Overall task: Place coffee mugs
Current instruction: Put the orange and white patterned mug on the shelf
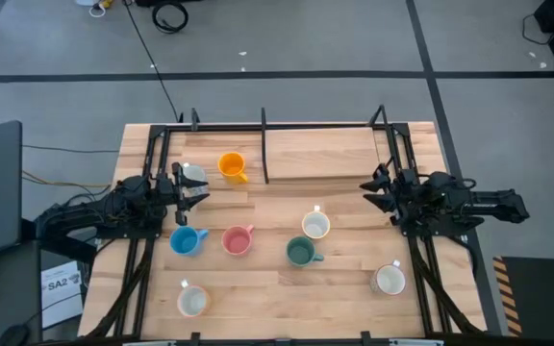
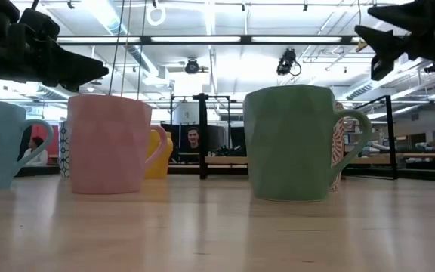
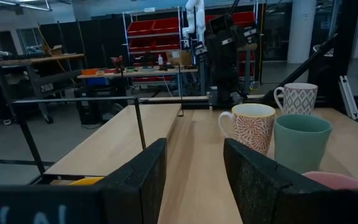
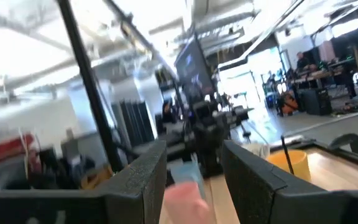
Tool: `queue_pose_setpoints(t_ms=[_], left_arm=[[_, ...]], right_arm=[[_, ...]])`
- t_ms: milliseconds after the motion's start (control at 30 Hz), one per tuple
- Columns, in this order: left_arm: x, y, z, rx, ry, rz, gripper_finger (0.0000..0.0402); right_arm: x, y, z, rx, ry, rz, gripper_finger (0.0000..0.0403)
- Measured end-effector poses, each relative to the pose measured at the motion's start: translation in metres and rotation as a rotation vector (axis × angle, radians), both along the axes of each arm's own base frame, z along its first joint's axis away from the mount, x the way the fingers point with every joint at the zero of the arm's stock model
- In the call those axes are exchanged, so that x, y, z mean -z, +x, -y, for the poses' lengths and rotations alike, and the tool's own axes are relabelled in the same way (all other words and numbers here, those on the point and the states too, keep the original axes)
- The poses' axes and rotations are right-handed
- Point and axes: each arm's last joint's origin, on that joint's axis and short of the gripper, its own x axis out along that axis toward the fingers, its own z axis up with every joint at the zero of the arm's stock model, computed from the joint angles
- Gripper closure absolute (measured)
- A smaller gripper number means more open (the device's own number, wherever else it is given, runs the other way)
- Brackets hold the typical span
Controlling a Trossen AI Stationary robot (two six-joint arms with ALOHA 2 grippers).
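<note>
Coffee mugs stand scattered across the table (image 1: 354, 298): an orange mug (image 1: 232, 166) at upper centre, a blue mug (image 1: 186, 240) and a pink mug (image 1: 237, 240) at mid-left, a green mug (image 1: 301, 252) and a patterned mug (image 1: 315, 225) at centre, and white mugs at lower left (image 1: 192, 302) and lower right (image 1: 389, 280). We see the left pincer (image 1: 192, 188) part open and empty at mid-left, just above the blue mug; the right pincer (image 1: 375, 188) hangs released at mid-right. To grasp well, we judge the left pincer should descend squarely over a rim. The low view hides the layout; the high view shows it.
</note>
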Motion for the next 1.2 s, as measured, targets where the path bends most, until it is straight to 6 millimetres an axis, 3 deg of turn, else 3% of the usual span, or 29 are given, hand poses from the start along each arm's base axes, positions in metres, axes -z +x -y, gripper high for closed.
queue_pose_setpoints(t_ms=[200, 533, 933, 1200], left_arm=[[0.000, 0.000, 0.000, 0.000, 0.000, 0.000, 0.0235], [0.000, 0.000, 0.000, 0.000, 0.000, 0.000, 0.0235], [0.000, 0.000, 0.000, 0.000, 0.000, 0.000, 0.0235], [0.000, 0.000, 0.000, 0.000, -0.001, 0.000, 0.0235]], right_arm=[[-0.010, -0.002, 0.001, 0.019, 0.017, 0.032, 0.0242], [-0.057, 0.006, 0.001, 0.040, -0.037, -0.017, 0.0242], [-0.113, 0.057, 0.004, 0.035, -0.038, -0.404, 0.0242], [-0.128, 0.088, 0.007, 0.030, -0.315, -0.659, 0.0242]])
